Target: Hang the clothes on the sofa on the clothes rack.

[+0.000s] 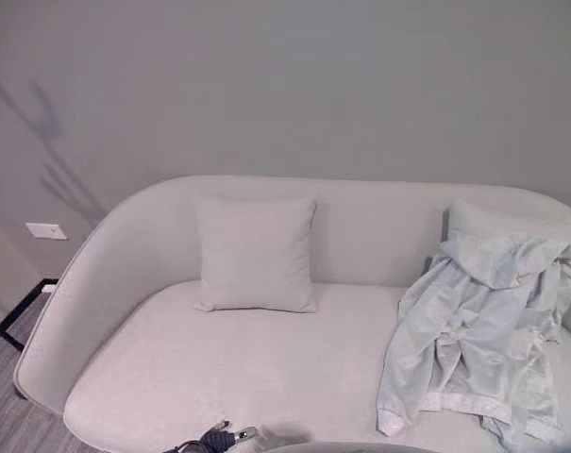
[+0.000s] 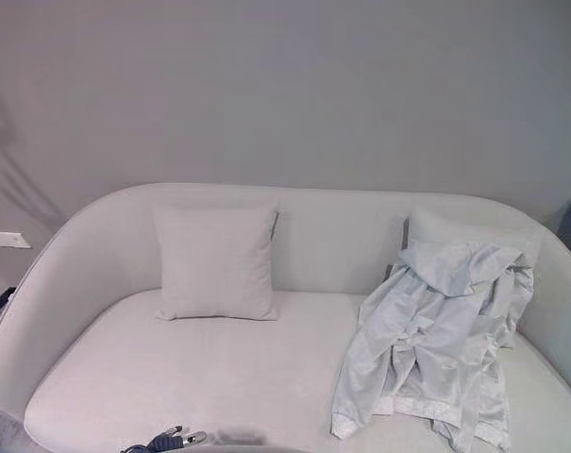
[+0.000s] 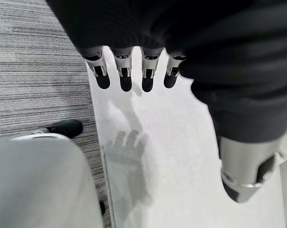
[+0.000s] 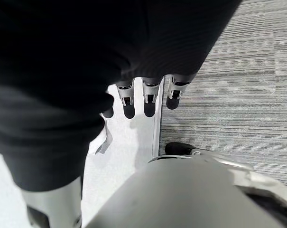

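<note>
one pale garment (image 1: 478,335) crumpled at right of the sofa (image 1: 219,377), its edge cut off at frame right, covering one cushion, one pillow (image 1: 257,253) upper centre, left hand (image 3: 134,71) fingers straight, right hand (image 4: 148,97) likewise relaxed

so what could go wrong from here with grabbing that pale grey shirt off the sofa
1. The crumpled pale grey satin shirt drapes over a light grey cushion at the sofa's right end, so a grab may drag the cushion along.
2. The left hand and right hand, fingers straight, hang at the rounded light grey fabric sofa front edge, apart from the shirt, needing a long reach.
</note>
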Available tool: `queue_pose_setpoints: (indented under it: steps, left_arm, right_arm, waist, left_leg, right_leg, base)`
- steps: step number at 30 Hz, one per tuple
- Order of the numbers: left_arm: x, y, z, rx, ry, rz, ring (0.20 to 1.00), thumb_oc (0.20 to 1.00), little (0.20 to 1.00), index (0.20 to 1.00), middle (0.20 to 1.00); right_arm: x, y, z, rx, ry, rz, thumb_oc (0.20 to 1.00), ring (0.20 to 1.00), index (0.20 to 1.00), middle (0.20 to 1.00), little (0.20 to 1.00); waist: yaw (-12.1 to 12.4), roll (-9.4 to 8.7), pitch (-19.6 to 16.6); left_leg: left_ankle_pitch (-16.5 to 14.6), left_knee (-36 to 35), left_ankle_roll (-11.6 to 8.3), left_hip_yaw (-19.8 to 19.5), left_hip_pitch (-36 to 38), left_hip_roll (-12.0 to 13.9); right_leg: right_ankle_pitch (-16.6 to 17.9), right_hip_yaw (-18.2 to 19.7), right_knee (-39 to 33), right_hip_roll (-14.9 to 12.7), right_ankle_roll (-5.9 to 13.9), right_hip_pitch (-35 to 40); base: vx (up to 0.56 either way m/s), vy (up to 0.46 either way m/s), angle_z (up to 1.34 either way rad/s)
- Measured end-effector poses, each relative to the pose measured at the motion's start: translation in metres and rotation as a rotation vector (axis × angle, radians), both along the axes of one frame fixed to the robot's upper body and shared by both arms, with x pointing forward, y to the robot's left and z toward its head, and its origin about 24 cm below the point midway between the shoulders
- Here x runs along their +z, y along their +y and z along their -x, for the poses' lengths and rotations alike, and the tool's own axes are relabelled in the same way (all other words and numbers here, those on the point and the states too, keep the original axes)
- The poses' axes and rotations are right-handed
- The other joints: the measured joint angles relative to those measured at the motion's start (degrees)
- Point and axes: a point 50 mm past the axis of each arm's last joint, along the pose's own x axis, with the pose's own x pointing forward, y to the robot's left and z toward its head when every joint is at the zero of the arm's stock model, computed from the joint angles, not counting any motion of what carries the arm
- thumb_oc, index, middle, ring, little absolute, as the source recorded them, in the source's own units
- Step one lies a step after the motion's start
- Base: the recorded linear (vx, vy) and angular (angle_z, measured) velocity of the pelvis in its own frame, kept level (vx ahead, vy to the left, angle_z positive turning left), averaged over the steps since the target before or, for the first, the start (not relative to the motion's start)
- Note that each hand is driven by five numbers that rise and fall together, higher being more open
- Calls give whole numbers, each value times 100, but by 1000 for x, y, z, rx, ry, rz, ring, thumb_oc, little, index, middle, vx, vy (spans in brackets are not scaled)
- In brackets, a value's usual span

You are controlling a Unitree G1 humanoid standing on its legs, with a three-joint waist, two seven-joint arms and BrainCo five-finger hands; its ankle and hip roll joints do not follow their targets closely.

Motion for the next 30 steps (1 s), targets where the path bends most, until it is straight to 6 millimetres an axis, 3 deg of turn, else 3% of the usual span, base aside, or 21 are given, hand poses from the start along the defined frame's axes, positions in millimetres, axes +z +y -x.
queue_pose_setpoints:
  steps: [5, 6, 7, 8, 9, 11, 13, 14, 15, 16, 17, 18, 19, 20, 21, 22, 24, 25, 26, 27, 30]
  left_arm:
    - [2, 6, -6, -19, -4, -20, 1000, 1000, 1000, 1000, 1000]
    - [1, 4, -7, -50, 7, -23, 1000, 1000, 1000, 1000, 1000]
    - [2, 5, -7, -52, 7, -26, 1000, 1000, 1000, 1000, 1000]
    - [1, 8, -2, -39, 31, -32, 1000, 1000, 1000, 1000, 1000]
    - [0, 9, 0, -37, 38, -35, 1000, 1000, 1000, 1000, 1000]
    - [3, 13, -5, -43, 20, -44, 1000, 1000, 1000, 1000, 1000]
    - [6, 21, -9, -6, -11, -57, 1000, 1000, 1000, 1000, 1000]
    - [8, 30, -11, -2, -18, -77, 1000, 1000, 1000, 1000, 1000]
    - [12, 38, -16, 27, -46, -91, 1000, 1000, 1000, 1000, 1000]
    - [15, 42, -23, 52, -72, -101, 1000, 1000, 1000, 1000, 1000]
    - [15, 40, -23, 45, -79, -96, 1000, 1000, 1000, 1000, 1000]
    - [10, 30, -18, 54, -64, -69, 1000, 1000, 1000, 1000, 1000]
    - [4, 10, -13, 60, -47, -18, 1000, 1000, 1000, 1000, 1000]
    - [4, -1, -19, 48, -68, 23, 1000, 1000, 1000, 1000, 1000]
    - [3, -8, -19, 7, -52, 29, 1000, 1000, 1000, 1000, 1000]
    - [7, -5, -35, -39, -85, 12, 1000, 1000, 1000, 1000, 1000]
    - [7, -7, -33, -15, -109, 34, 1000, 1000, 1000, 1000, 1000]
    - [7, -6, -32, -4, -109, 36, 1000, 1000, 1000, 1000, 1000]
    - [7, -5, -31, 4, -110, 36, 1000, 1000, 1000, 1000, 1000]
    - [8, -3, -33, 2, -113, 31, 1000, 1000, 1000, 1000, 1000]
    - [5, -4, -21, 7, -78, 36, 1000, 1000, 1000, 1000, 1000]
  right_arm:
    - [-1, 8, -1, -1, -2, -28, 1000, 1000, 1000, 1000, 1000]
    - [0, 6, -6, -3, -12, -23, 1000, 1000, 1000, 1000, 1000]
    - [0, 4, -8, -2, -16, -17, 1000, 1000, 1000, 1000, 1000]
    - [2, 2, -19, 5, -36, -12, 1000, 1000, 1000, 1000, 1000]
    - [3, 1, -25, 8, -52, -10, 1000, 1000, 1000, 1000, 1000]
    - [7, 3, -45, 27, -112, -16, 1000, 1000, 1000, 1000, 1000]
    - [12, 9, -63, 50, -182, -33, 1000, 1000, 1000, 1000, 1000]
    - [15, 11, -75, 71, -220, -35, 1000, 1000, 1000, 1000, 1000]
    - [16, 11, -76, 64, -231, -37, 1000, 1000, 1000, 1000, 1000]
    - [15, 8, -73, 54, -220, -29, 1000, 1000, 1000, 1000, 1000]
    - [13, 1, -65, 65, -183, -6, 1000, 1000, 1000, 1000, 1000]
    - [14, -9, -60, 88, -162, 25, 1000, 1000, 1000, 1000, 1000]
    - [15, -27, -52, 87, -128, 73, 1000, 1000, 1000, 1000, 1000]
    - [17, -44, -37, 64, -102, 109, 1000, 1000, 1000, 1000, 1000]
    - [20, -58, -25, 28, -89, 146, 1000, 1000, 1000, 1000, 1000]
    - [21, -69, -2, -44, -68, 169, 1000, 1000, 1000, 1000, 1000]
    - [24, -80, -2, -36, -44, 217, 1000, 1000, 1000, 1000, 1000]
    - [26, -81, -10, -35, -67, 217, 1000, 1000, 1000, 1000, 1000]
    - [24, -75, -18, -13, -79, 203, 1000, 1000, 1000, 1000, 1000]
    - [20, -61, -23, 5, -84, 167, 1000, 1000, 1000, 1000, 1000]
    - [18, -40, -49, 27, -145, 119, 1000, 1000, 1000, 1000, 1000]
  waist:
    - [-7, -283, -1]
    - [-21, -152, 62]
    - [74, -116, 54]
    - [216, -87, 49]
    - [243, -54, 52]
    - [534, 1, 62]
    - [640, 48, 124]
    - [678, 31, 187]
    - [543, -165, 329]
    - [499, -353, 392]
    - [593, -282, 391]
    - [500, -74, 364]
    - [385, 218, 388]
    - [409, 173, 439]
    - [285, 155, 468]
    - [11, 86, 539]
    - [174, -43, 503]
    - [225, -37, 521]
    - [276, 35, 539]
    - [289, 55, 562]
    - [368, 131, 592]
  left_leg:
    - [-77, 0, 187, 288, -2, -111]
    - [107, 1, 333, 447, 10, 67]
    - [85, -1, 389, 549, -27, 111]
    - [145, -2, 388, 614, -137, 122]
    - [138, -2, 364, 588, -190, 135]
    - [164, 5, 239, 620, -267, 211]
    - [169, 41, 60, 414, -332, 415]
    - [295, 42, -127, 489, -323, 632]
    - [421, 130, -444, 300, -344, 747]
    - [425, 197, -660, 208, -390, 873]
    - [454, 104, -720, 350, -277, 1162]
    - [630, 44, -675, 247, -278, 1556]
    - [956, 87, -358, 118, -342, 1937]
    - [1349, 380, 51, 114, -648, 2093]
    - [2073, 597, 299, 387, -941, 1891]
    - [2638, 851, 310, 902, -1433, 1867]
    - [1356, 1242, -550, 250, -1198, 909]
    - [753, 1344, -604, 10, -1056, 437]
    - [438, 1105, -219, 232, -838, 216]
    - [277, 500, -41, 273, -515, 262]
    - [486, 45, -132, -50, -334, 174]
  right_leg:
    - [207, 197, 815, -110, 214, -532]
    - [337, 240, 923, -176, 333, -610]
    - [251, 136, 1062, -565, 284, -621]
    - [260, 159, 1056, -1226, 372, -462]
    - [311, 156, 991, -1494, 460, -333]
    - [437, -420, 342, -2378, 614, 122]
    - [503, -497, 224, -2504, 805, 171]
    - [538, -427, -25, -2345, 766, 179]
    - [924, -345, 135, -2114, 793, 360]
    - [633, -637, 421, -1996, 1134, 414]
    - [-64, -746, 416, -1689, 1017, 462]
    - [-193, -771, 269, -1244, 1228, 607]
    - [-261, -890, 208, -785, 1154, 672]
    - [-324, -947, 138, -608, 796, 665]
    - [-363, -1151, 204, -515, 642, 830]
    - [-507, -1396, 205, -599, 357, 1032]
    - [-685, -900, 126, -662, 271, 1037]
    - [-620, -726, 130, -730, 303, 976]
    - [-603, -635, 130, -575, 304, 937]
    - [-586, -595, 136, -365, 333, 921]
    - [-539, -457, 56, -190, 267, 842]
  base:
    - [-54, -16, -32]
    - [-29, -300, -35]
    - [-21, -399, -35]
    - [23, -561, -30]
    - [31, -420, -23]
    - [69, -544, -40]
    - [49, -563, -66]
    - [35, -656, -50]
    - [46, -837, -12]
    - [51, -653, -3]
    - [44, -675, -11]
    - [32, -495, -9]
    - [23, -686, 24]
    - [10, -438, 53]
    - [24, -571, 152]
    - [49, -404, 134]
    - [71, -499, 16]
    - [42, -206, -57]
    - [73, -201, -46]
    - [58, -114, -30]
    - [68, -115, -30]
